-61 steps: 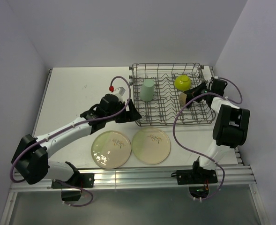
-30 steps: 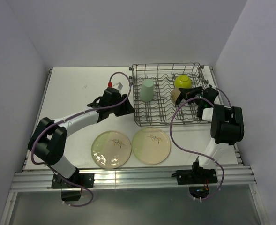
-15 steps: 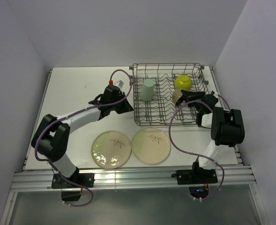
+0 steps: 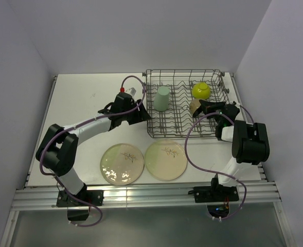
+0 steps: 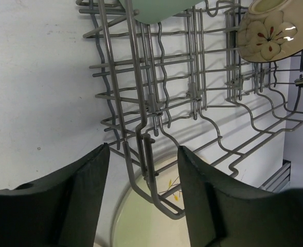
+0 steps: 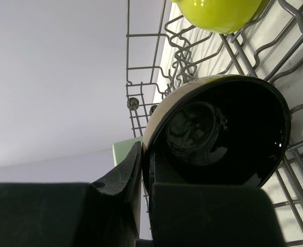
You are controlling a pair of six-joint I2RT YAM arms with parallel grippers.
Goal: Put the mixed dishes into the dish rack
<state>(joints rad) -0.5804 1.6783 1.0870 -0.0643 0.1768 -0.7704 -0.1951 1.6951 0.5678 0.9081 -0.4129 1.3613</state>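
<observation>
Right fingers [image 6: 120, 177] clamp small cream cup [image 6: 218, 128] by its rim over dish rack [image 4: 177, 121]; thin grip may slip and drop it crooked. Left fingers [image 5: 84, 195] open, empty, beside rack.

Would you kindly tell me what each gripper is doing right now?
Left gripper: open, holding nothing.
Right gripper: closed on the rim of the small cream cup.
</observation>
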